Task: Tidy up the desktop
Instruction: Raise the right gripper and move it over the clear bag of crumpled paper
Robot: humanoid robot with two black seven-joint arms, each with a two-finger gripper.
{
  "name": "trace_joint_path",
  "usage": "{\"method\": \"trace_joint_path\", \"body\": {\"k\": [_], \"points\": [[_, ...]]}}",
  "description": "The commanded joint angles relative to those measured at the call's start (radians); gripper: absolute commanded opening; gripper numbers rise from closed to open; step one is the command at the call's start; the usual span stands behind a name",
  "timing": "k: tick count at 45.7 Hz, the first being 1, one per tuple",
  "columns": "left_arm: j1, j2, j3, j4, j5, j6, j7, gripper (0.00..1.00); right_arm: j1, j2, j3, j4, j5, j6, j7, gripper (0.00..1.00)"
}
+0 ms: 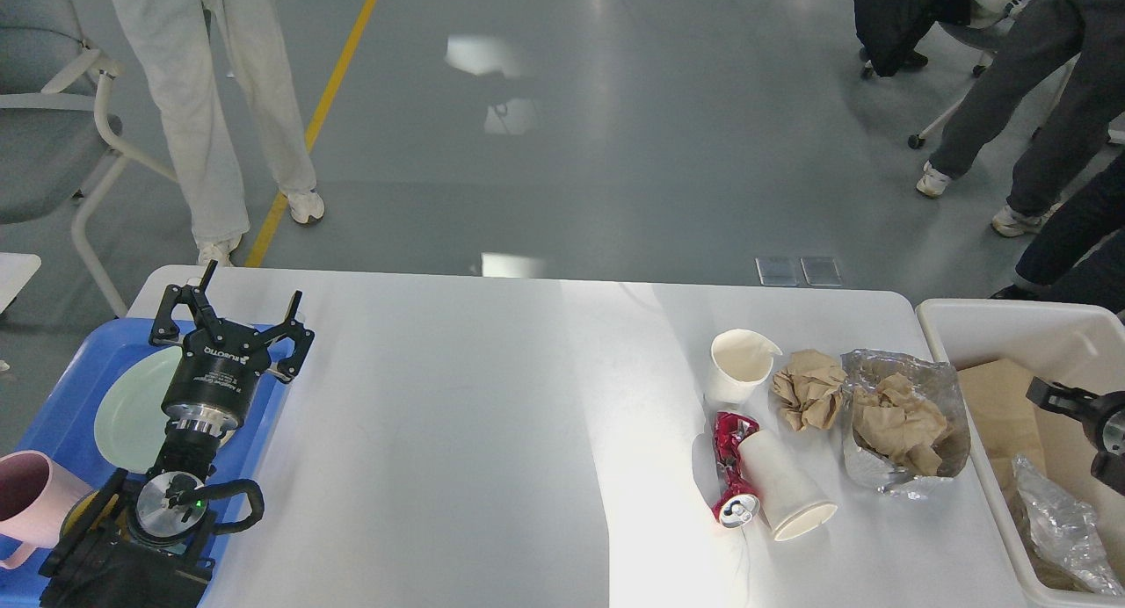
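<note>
The left end effector hangs spread wide and empty above the blue plastic tray; the right end effector, over the white open-topped bin, is spread too.

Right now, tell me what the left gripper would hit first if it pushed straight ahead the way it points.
The left gripper, open, points away toward the far edge of the desktop. Ahead the way looks free: only bare tabletop corner, then floor. Its height is unclear.

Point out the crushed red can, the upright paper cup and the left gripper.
crushed red can (728, 467): head view, on its dented red side.
upright paper cup (736, 371): head view, on its white outer wall.
left gripper (237, 314): head view, midway between its spread fingertips.
</note>
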Motion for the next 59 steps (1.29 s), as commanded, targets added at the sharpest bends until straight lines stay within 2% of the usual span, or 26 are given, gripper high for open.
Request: {"method": "trace_joint_path", "body": {"k": [1, 5, 9, 14, 20, 23, 27, 34, 46, 59], "points": [[0.0, 0.0, 0.0, -0.002, 0.001, 0.0, 0.0, 0.97, 0.264, -0.043, -0.108, 0.266, -0.138, 0.097, -0.021, 1.0], [0.0, 0.0, 0.0, -0.002, 0.001, 0.0, 0.0, 0.97, 0.489, -0.045, -0.249, 0.455, -0.143, 0.181, -0.024, 1.0], [0.0, 0.0, 0.0, 0.0, 0.001, 0.0, 0.0, 0.97, 0.686, -0.02, -0.375, 0.562, -0.143, 0.31, -0.024, 1.0], [0.0, 0.0, 0.0, -0.002, 0.001, 0.0, 0.0, 0.97, 0.795, 0.026, -0.413, 0.586, -0.143, 0.523, -0.023, 1.0], [0.0, 0.0, 0.0, 0.0, 0.001, 0.0, 0.0, 0.97, 0.872, 0.03, -0.356, 0.618, -0.133, 0.692, -0.015, 1.0], [0.0, 0.0, 0.0, 0.0, 0.001, 0.0, 0.0, 0.97, 0.921, 0.027, -0.353, 0.671, -0.136, 0.855, -0.024, 1.0], [0.0, 0.0, 0.0, -0.002, 0.001, 0.0, 0.0, 0.97, 0.958, 0.03, -0.352, 0.665, -0.152, 1.109, -0.033, 1.0], [0.0, 0.0, 0.0, 0.0, 0.001, 0.0, 0.0, 0.97, 1.034, 0.03, -0.338, 0.658, -0.159, 1.109, -0.059, 1.0], [0.0, 0.0, 0.0, 0.0, 0.001, 0.0, 0.0, 0.97, 1.114, 0.027, -0.32, 0.65, -0.155, 1.109, -0.059, 1.0], [0.0, 0.0, 0.0, 0.0, 0.001, 0.0, 0.0, 0.97, 1.293, 0.067, -0.315, 0.693, -0.143, 1.109, -0.059, 1.0]]}}
